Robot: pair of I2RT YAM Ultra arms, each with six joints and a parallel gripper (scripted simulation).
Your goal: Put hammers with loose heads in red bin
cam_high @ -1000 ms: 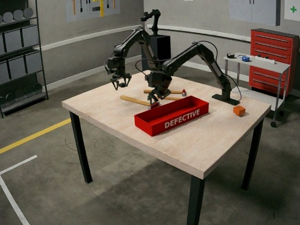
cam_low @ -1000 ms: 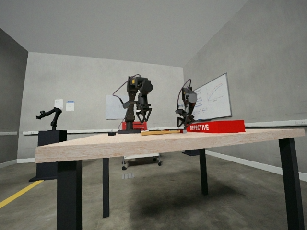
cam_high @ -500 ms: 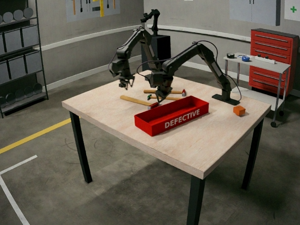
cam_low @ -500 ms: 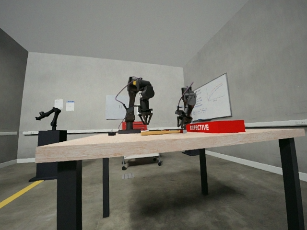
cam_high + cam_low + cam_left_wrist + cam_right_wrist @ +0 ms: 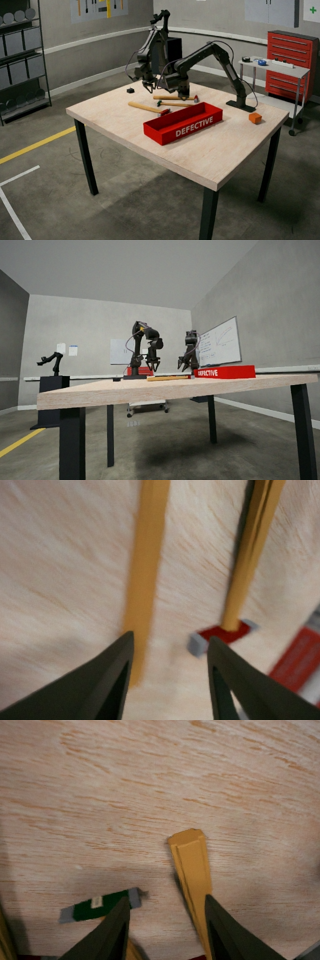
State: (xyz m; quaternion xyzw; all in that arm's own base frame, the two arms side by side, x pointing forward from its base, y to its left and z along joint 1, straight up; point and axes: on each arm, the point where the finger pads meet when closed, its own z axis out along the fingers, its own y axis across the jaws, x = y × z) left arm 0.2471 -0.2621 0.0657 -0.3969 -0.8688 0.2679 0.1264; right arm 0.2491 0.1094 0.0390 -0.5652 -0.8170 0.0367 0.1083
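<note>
Three hammers lie on the table behind the red bin [image 5: 183,122]. The far hammer [image 5: 175,97] has a small red head [image 5: 222,635]. The middle hammer [image 5: 174,104] has a green head [image 5: 102,902]. The near hammer [image 5: 148,107] has a large red head [image 5: 164,111]. My left gripper [image 5: 184,97] is open and empty, just above the far hammer's handle near its head. Table, part of a handle and the grey end of a red head show between its fingers. My right gripper [image 5: 149,87] is open and empty, above the far hammer's handle end [image 5: 187,845], beside the green head.
An orange block [image 5: 255,118] sits near the table's right corner. A small black object [image 5: 130,90] sits near the back left. The left arm's base [image 5: 240,104] stands behind the bin's right end. Both grippers show spread in the exterior view, left [image 5: 184,365] and right [image 5: 152,366].
</note>
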